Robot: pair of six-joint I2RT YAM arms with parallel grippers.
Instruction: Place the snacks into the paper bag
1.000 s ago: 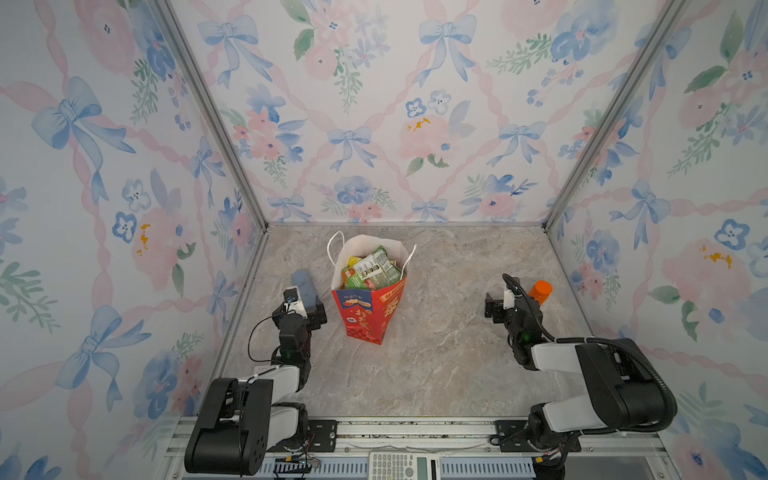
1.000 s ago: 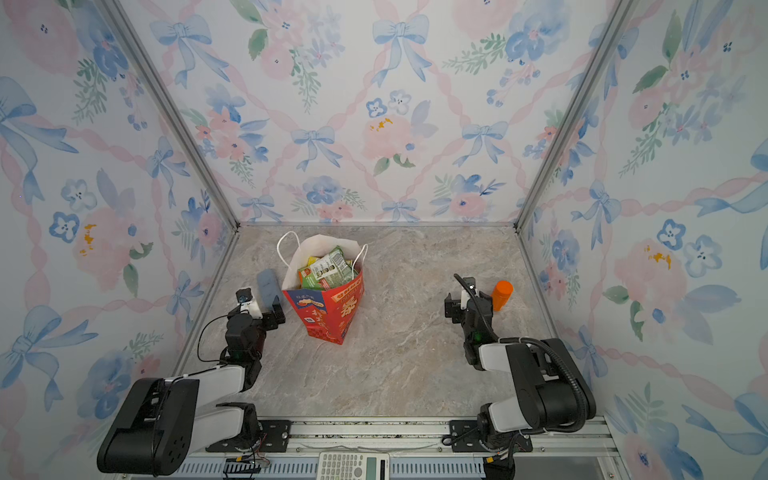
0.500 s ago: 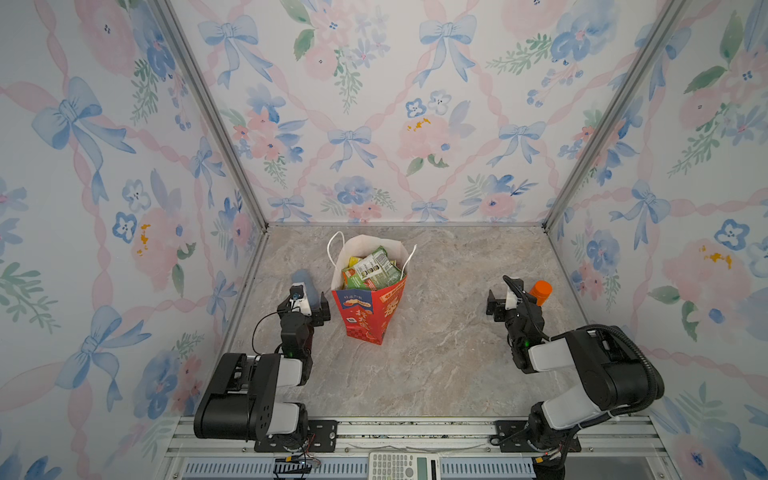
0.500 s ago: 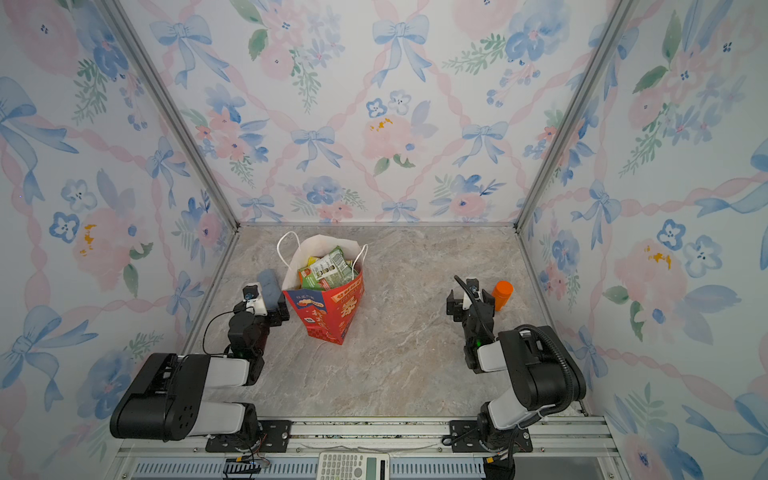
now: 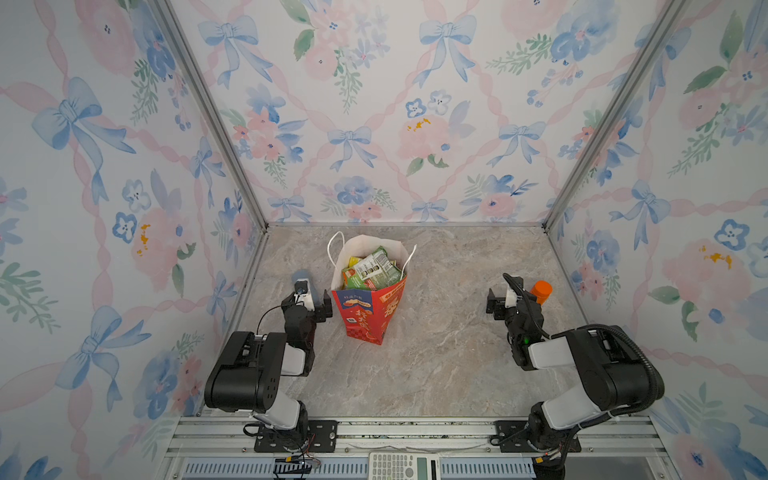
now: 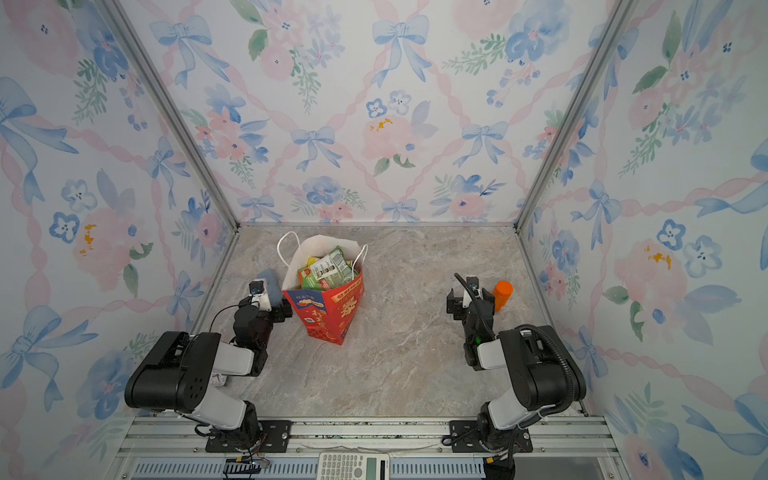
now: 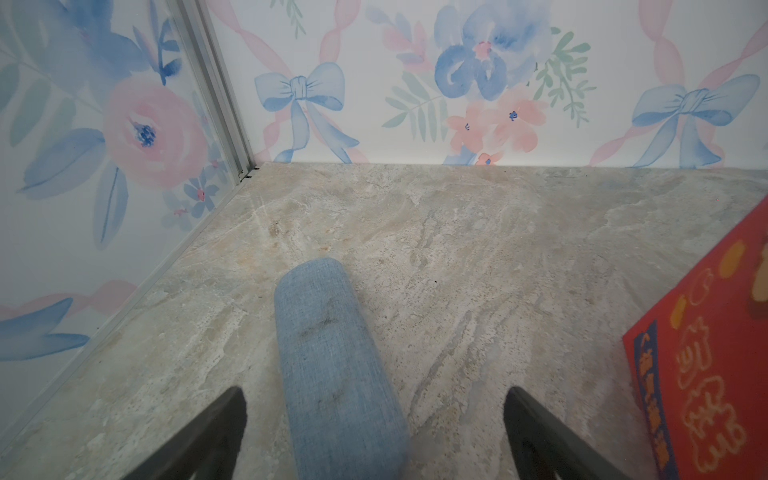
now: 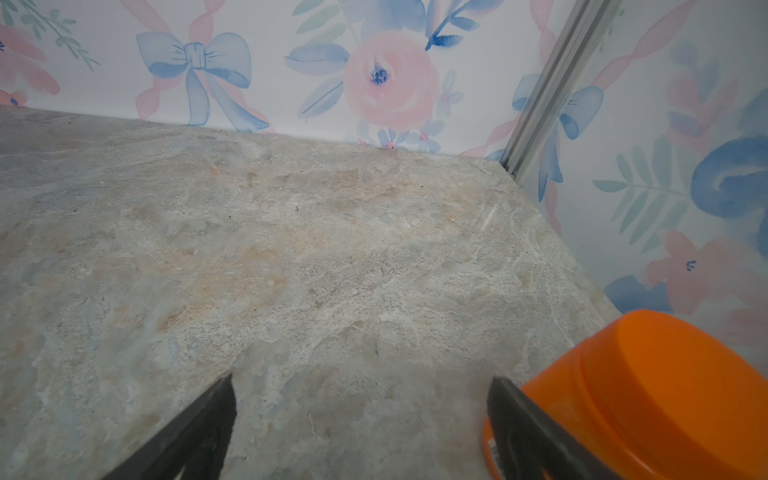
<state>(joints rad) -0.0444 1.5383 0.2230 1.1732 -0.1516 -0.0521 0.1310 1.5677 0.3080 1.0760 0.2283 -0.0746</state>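
- Paper bag (image 5: 368, 316): red, standing upright on the tabletop (image 5: 436, 365), left of centre, with its mouth open and a white handle hanging at each side.
- Snacks (image 5: 372, 268): green, yellow and orange packets are piled inside the bag and reach up to its rim.
- Left pincer (image 7: 374, 395): released, fingers spread wide, low over the tabletop just beside the bag's left face, gripping nothing.
- Blue fabric roll (image 7: 332, 353): seen between those spread fingers in the left wrist view. I cannot tell whether it touches them.
- Right pincer (image 8: 362, 380): released, fingers wide and empty, near the right wall and well apart from the bag.
- Orange bottle (image 8: 644, 395): upright, just beside one finger of the right pincer.
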